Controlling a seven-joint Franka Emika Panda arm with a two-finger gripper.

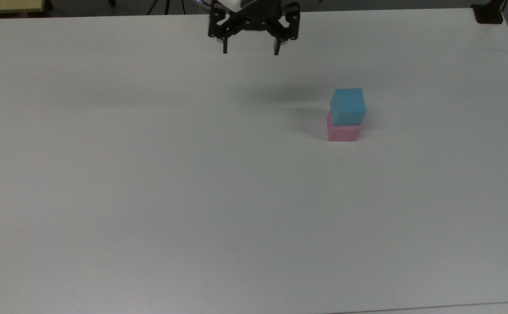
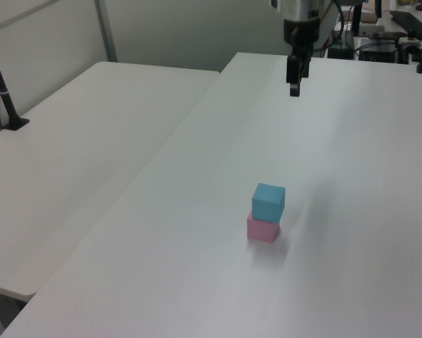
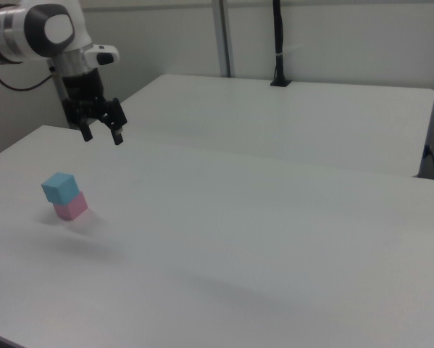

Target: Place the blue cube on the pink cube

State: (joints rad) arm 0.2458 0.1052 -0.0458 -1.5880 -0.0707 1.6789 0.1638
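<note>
Pincer (image 1: 249, 51) in the top view hangs spread wide, nothing between its fingers, up near the far edge of the white table (image 1: 149, 196) and well apart from the stack. Blue cube (image 1: 348, 106) sits on the pink cube (image 1: 343, 132), touching, twisted a little and overhanging slightly toward the top view's right. Nothing else near them.

Left view: my pincer (image 2: 294, 86) is seen edge-on and high above the table, far behind the stack. Blue cube (image 2: 268, 201) rests flat on the pink cube (image 2: 263, 229), upright, no visible tilt.

Right view: pincer (image 3: 100, 133) gaping, empty, above and behind the stack at the right view's left. Blue cube (image 3: 60, 187) on pink cube (image 3: 71, 207), both corner-on to the camera.

Step, as I judge it: placing looks done, I am clear of the cubes. Next move calls for nothing on the stack; just keep away so I don't knock it. Small overhang is the only risk, and it looks stable.
</note>
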